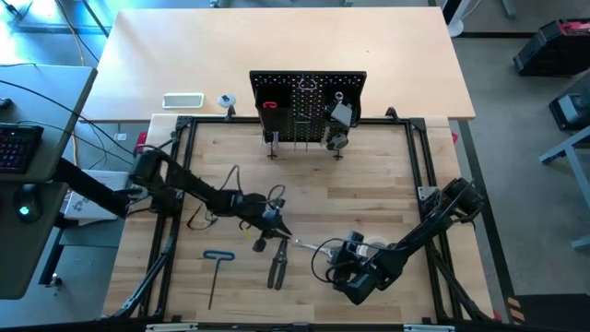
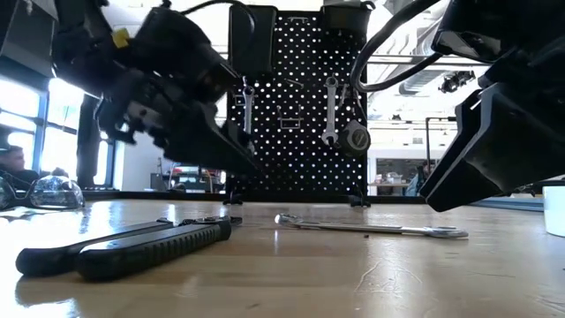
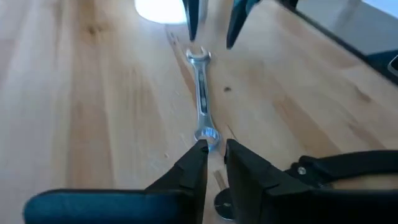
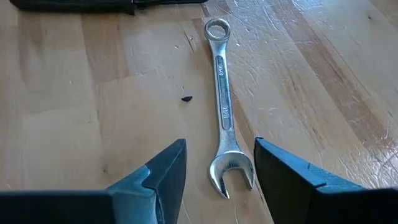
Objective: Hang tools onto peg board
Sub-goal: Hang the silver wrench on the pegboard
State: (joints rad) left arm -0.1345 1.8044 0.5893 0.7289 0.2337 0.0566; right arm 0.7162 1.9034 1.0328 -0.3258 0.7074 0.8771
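Observation:
A silver wrench (image 1: 313, 244) lies flat on the wooden table between both grippers. My left gripper (image 3: 216, 146) stands at the wrench's ring end (image 3: 207, 134), slanting down, with only a narrow gap between its fingers. My right gripper (image 4: 221, 143) is open. Its fingers stand on either side of the wrench's open-jaw end (image 4: 231, 171) without touching it. Dark-handled pliers (image 1: 277, 263) and a blue T-handle hex key (image 1: 218, 263) lie near the front. The peg board (image 1: 307, 106) stands at the back with two wrenches (image 2: 331, 106) hanging on it. Safety glasses (image 2: 48, 190) rest at the left. My left gripper's fingertips (image 3: 200, 152) stand right at the wrench's ring end, coming slanting down from the table's left along the wrench. One fingertip covers part of the ring. I cannot tell whether they touch it. The wrench lies flat on the table.
A black metal frame (image 1: 419, 157) borders the work area on all sides. A white object (image 2: 554, 208) stands near my right gripper. A white slab (image 1: 182, 100) lies behind the frame at the far left. There is bare wood between the peg board and the wrench.

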